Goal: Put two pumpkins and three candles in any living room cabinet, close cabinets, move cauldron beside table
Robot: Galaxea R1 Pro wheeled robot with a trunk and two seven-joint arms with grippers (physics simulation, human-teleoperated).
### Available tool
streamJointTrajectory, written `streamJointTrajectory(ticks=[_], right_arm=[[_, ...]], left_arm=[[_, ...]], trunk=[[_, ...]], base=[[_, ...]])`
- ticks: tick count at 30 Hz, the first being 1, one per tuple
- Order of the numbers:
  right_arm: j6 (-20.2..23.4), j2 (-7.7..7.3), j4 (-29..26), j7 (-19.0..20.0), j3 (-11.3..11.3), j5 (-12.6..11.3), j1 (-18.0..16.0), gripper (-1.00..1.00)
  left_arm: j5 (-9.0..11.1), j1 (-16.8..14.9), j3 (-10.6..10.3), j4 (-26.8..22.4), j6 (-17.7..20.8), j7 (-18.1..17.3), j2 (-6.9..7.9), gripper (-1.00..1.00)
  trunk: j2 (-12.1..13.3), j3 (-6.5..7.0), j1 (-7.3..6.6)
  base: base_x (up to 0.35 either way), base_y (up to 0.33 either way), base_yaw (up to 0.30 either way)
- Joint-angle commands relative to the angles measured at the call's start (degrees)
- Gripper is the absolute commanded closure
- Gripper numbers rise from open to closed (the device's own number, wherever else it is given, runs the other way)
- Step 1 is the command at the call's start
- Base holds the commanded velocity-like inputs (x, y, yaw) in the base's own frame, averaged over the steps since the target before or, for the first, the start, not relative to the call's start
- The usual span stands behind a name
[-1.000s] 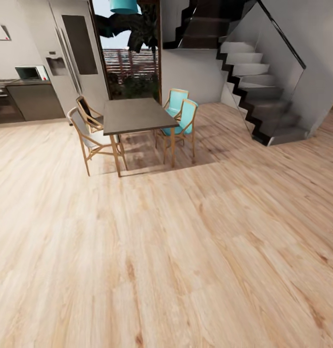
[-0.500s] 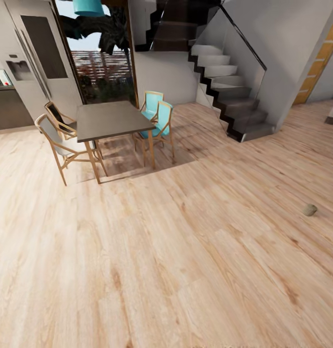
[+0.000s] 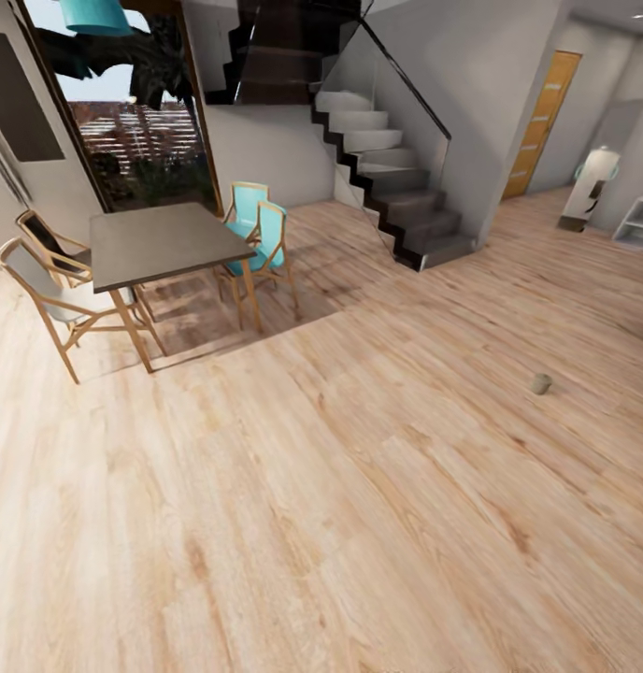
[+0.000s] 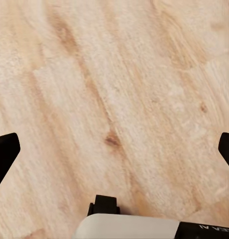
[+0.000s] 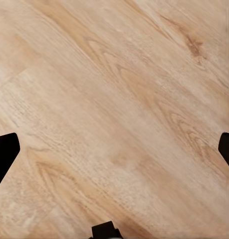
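While robot's in transit, one candle [image 3: 542, 383] sits on floor [image 3: 340, 523], well right of dining table [image 3: 163, 241]; both grippers' fingers [image 4: 5, 152] spread wide, empty, ready for pickup.

The floor [image 3: 359, 486] is pale wood plank, grainy and knotted, with a soft sheen. The dining table [image 3: 163, 245] has a matt grey top on light wooden legs. The chairs [image 3: 258, 245] have wooden frames. The candle [image 3: 542, 383] looks dull and tan-olive. The stairs [image 3: 396, 196] have a glass balustrade.
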Motion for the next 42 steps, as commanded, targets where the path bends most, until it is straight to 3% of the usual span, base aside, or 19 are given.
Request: streamJointTrajectory(ticks=[1,12,14,20,27,35,42], right_arm=[[-0.22,-0.03,0.04,-0.26,0.49,-0.48,-0.05,-1.0],[-0.23,0.03,0.05,-0.26,0.49,-0.48,-0.05,-1.0],[-0.23,0.05,0.06,-0.29,0.48,-0.48,-0.05,-1.0],[-0.22,0.06,0.11,-0.27,0.5,-0.43,-0.05,-1.0],[-0.23,0.14,0.12,-0.26,0.5,-0.39,-0.05,-1.0],[-0.3,0.23,0.13,-0.26,0.66,-0.23,-0.06,-1.0],[-0.27,0.17,0.12,-0.26,0.68,-0.38,-0.06,-1.0]], left_arm=[[0.63,-0.04,-0.13,-0.18,-0.21,-0.38,0.06,-1.0],[0.63,-0.04,-0.13,-0.17,0.51,-0.34,0.06,-1.0],[0.63,-0.04,-0.1,-0.13,2.24,-0.34,0.06,-1.0],[0.63,-0.04,0.0,0.12,12.69,1.46,0.06,-1.0],[0.63,-0.04,0.04,1.35,19.36,3.43,-0.33,-1.0],[0.63,-0.04,0.05,1.73,19.87,3.55,-0.46,-1.0],[0.63,-0.04,-0.02,1.67,14.07,3.39,-0.46,-1.0]], trunk=[[0.38,0.14,-0.23],[4.8,2.12,-2.64],[5.6,2.48,-3.08],[8.01,3.56,-4.4],[10.81,4.81,-5.94],[14.02,6.29,-7.69],[14.82,6.9,-8.13]], base=[[0.0,0.0,-0.283],[0.0,0.0,-0.098],[0.0,0.0,-0.008],[0.0,0.0,-0.002],[0.0,0.0,0.0],[0.0,0.0,-0.03],[0.0,0.0,-0.248]])
